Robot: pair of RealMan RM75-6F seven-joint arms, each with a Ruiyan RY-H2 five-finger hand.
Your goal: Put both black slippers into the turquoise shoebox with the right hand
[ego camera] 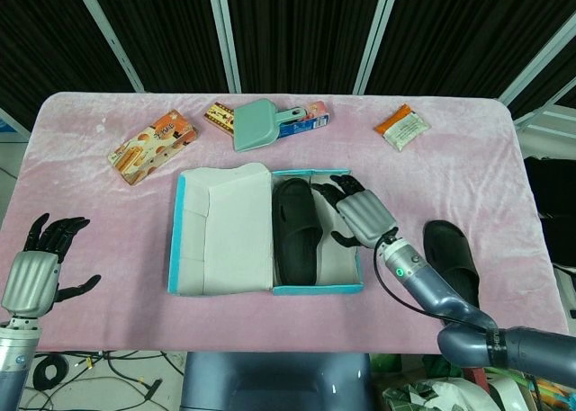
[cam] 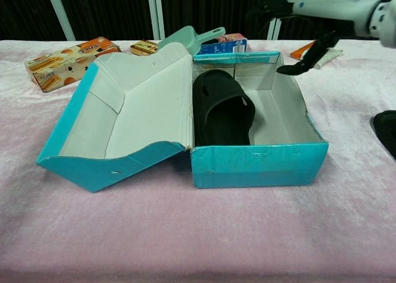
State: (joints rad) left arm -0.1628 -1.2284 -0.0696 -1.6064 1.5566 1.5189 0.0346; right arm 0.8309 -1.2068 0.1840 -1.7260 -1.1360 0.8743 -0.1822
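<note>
The turquoise shoebox lies open at the table's middle, its lid folded out to the left. One black slipper lies inside, against the left side of the box. A second black slipper rests on the pink cloth to the right of the box. My right hand hovers above the box's right part, fingers spread, holding nothing. At the near left edge my left hand stays open and empty.
Along the far side lie an orange snack box, a teal dustpan over a blue pack, and an orange packet. The box's open lid covers cloth left of the box.
</note>
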